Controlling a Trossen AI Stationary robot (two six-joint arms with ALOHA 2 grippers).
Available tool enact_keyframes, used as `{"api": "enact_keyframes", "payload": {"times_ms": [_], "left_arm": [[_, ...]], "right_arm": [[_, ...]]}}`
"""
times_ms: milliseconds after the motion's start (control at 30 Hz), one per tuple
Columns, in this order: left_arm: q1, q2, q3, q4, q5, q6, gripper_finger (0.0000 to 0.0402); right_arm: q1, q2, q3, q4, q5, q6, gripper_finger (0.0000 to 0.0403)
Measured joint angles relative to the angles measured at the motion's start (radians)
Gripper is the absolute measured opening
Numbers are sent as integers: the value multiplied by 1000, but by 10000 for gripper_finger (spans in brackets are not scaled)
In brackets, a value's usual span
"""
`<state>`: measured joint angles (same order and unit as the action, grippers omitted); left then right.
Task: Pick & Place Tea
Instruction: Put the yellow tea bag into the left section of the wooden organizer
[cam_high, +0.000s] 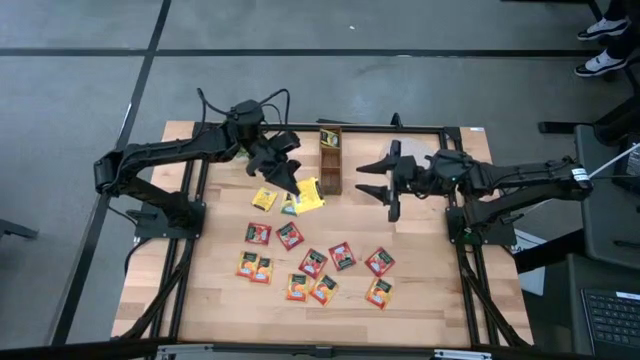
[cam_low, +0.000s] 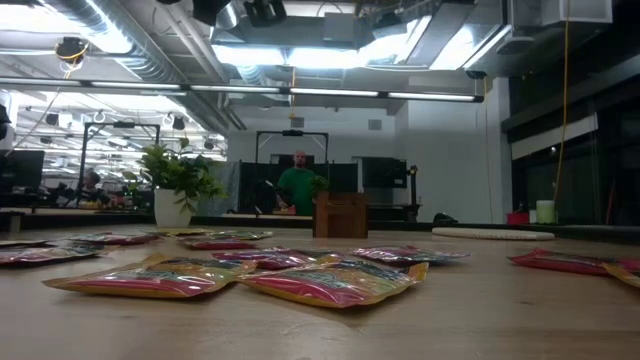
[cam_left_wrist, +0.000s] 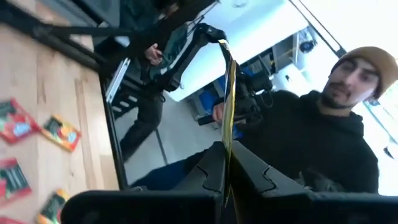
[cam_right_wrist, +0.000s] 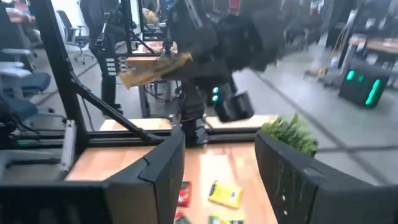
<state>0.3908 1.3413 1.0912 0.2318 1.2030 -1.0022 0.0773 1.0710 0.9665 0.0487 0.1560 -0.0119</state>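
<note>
My left gripper (cam_high: 293, 180) hangs above the table's far left part, shut on a yellow tea sachet (cam_high: 308, 193); the right wrist view shows that sachet (cam_right_wrist: 155, 68) well above the table. My right gripper (cam_high: 372, 178) stands open across from it, over the far right part, with nothing between its fingers (cam_right_wrist: 217, 143). Several red and orange sachets (cam_high: 300, 265) lie flat on the wooden table (cam_high: 430, 290), and a yellow one (cam_high: 265, 198) and a green one (cam_high: 290, 207) lie below the left gripper. My left gripper pinches the yellow sachet by one edge (cam_left_wrist: 227, 146) between its two fingers. The fingers point level, from the table's left toward its right. The sachet sticks out past the fingertips, seen edge-on (cam_left_wrist: 229, 87), and is lifted clear of the table.
A brown wooden box (cam_high: 329, 160) stands at the far middle, between the two grippers. A potted plant (cam_low: 180, 185) stands at the table's far side. One person (cam_left_wrist: 311, 137) is close beyond the table and another (cam_low: 297, 185) is far off. Bare wood lies along the near edge.
</note>
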Motion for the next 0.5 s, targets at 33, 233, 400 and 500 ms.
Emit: {"api": "enact_keyframes", "payload": {"times_ms": [33,233,400,500], "left_arm": [[0,-2,0,-4,-3,-15,5],[-4,-3,0,5,-27,-56,6],[-14,-2,0,136,-37,-212,5],[-18,-2,0,248,-53,-377,6]], "right_arm": [[-2,0,0,8,0,-30,196],[-10,0,1,23,0,-217,197],[-10,0,1,23,0,-368,197],[-10,0,1,43,-1,-430,197]]}}
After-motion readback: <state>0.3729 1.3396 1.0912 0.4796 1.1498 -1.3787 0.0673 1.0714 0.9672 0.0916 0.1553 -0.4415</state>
